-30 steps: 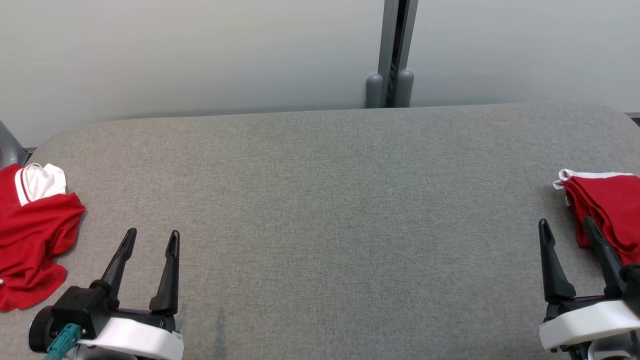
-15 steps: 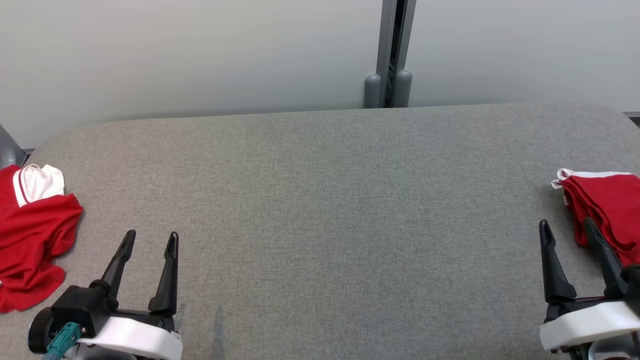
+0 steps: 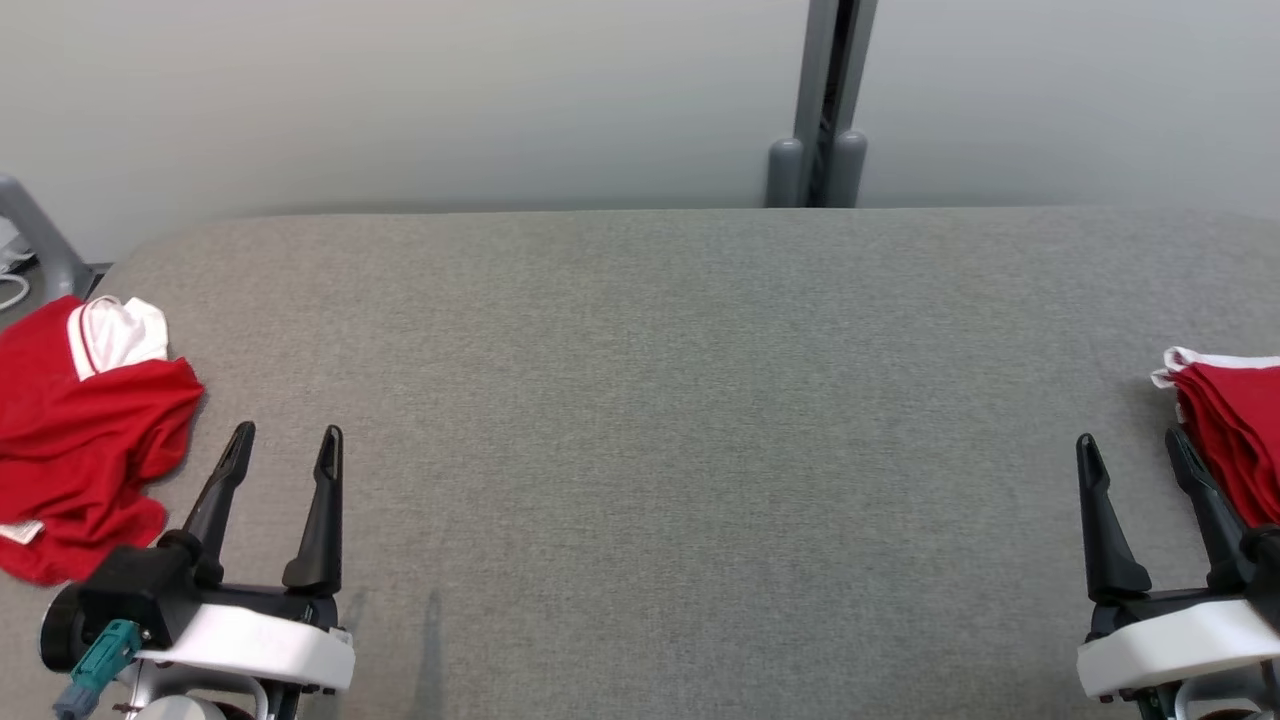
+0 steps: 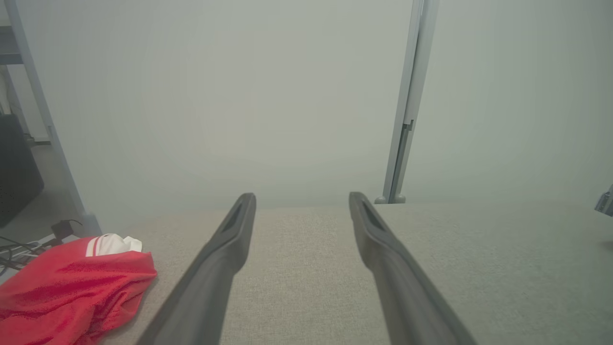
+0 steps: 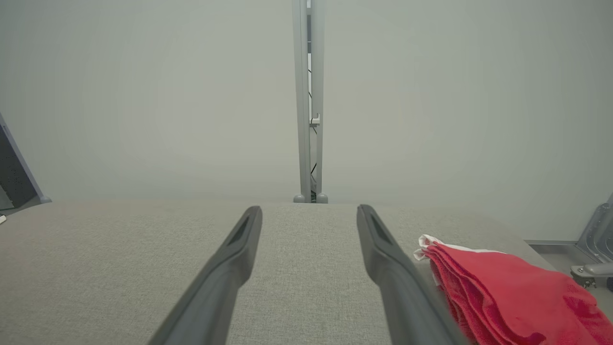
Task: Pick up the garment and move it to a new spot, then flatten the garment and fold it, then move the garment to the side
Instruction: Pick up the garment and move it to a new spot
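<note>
Wall point(image 3: 400, 100): pale and plain, along the table's far edge from 10 to 2 o'clock.
Table point(image 3: 640, 400): grey cloth-covered top with rounded far corners.
Crumpled garment point(image 3: 80, 450): red with a white-trimmed part on top, bunched in a heap at the table's 9 o'clock edge, lying loose, untouched.
Folded stack point(image 3: 1235, 440): red cloth in neat layers with a white edge, at the table's 3 o'clock edge.
Left gripper point(image 3: 287, 433): at 7 o'clock, fingers spread apart, nothing between them, just beside the heap at the heap's 4 o'clock.
Right gripper point(image 3: 1130, 440): at 4 o'clock, fingers spread apart, nothing between them, its outer finger overlapping the stack's near side.
Post point(image 3: 825, 100): grey upright at 1 o'clock, behind the table.
</note>
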{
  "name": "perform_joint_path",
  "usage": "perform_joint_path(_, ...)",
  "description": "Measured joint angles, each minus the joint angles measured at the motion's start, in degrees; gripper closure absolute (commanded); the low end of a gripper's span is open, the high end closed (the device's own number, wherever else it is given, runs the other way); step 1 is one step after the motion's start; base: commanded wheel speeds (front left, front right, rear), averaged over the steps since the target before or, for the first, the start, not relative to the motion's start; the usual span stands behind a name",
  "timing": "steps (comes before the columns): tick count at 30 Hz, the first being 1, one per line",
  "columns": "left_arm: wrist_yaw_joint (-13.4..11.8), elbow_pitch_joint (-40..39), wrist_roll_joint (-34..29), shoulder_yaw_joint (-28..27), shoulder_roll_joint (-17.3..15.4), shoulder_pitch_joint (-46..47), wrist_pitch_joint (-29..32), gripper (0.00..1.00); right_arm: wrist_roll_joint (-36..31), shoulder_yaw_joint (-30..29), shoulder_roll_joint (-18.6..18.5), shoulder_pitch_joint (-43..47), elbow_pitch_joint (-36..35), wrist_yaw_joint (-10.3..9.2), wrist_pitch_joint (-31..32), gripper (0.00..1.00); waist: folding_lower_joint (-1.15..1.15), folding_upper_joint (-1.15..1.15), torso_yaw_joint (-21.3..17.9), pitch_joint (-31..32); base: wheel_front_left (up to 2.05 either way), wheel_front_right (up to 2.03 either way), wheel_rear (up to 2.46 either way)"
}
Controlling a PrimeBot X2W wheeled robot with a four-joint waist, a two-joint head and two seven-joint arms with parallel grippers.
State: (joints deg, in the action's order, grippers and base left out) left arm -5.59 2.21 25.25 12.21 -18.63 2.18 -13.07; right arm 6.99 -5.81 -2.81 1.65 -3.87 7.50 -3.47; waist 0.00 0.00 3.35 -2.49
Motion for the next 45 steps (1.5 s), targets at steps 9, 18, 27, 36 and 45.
perform_joint_path(9, -0.3, -0.2, 0.0, -1.9, 1.0, 2.0, -1.4, 0.0, -0.7, 2.2, 0.0, -1.2, -1.9, 0.0, 1.5, 0.0, 0.0, 0.0, 8.2, -1.4, 0.0, 0.0, 0.0)
perform_joint_path(18, -0.5, -0.5, -0.3, -4.6, 1.6, 1.9, -1.8, 0.0, -0.4, 4.8, 0.0, -2.7, -1.9, 0.0, 2.3, 0.0, 0.0, 0.0, 18.0, -2.5, 0.0, 0.0, 0.0)
perform_joint_path(27, 0.5, -0.5, -0.5, -6.2, 2.8, 1.7, -1.9, 0.0, -0.4, 5.4, 0.0, -3.6, -1.2, 0.0, 2.2, 0.0, 0.0, 0.0, 23.1, -3.4, 0.0, 0.0, 0.0)
perform_joint_path(36, 1.1, -0.6, -1.1, -7.0, 3.9, 1.6, -1.9, 0.0, -0.2, 5.5, 0.0, -4.0, -1.0, 0.0, 1.9, 0.0, 0.0, 0.0, 23.3, -4.0, 0.0, 0.0, 0.0)
perform_joint_path(45, 2.1, 0.5, -1.2, -8.5, 5.4, 6.5, -1.9, 0.0, -0.9, 7.8, 0.0, -6.2, -1.6, 0.0, 2.7, 0.0, 0.0, 0.0, 22.4, -7.0, 0.0, 0.0, 0.0)
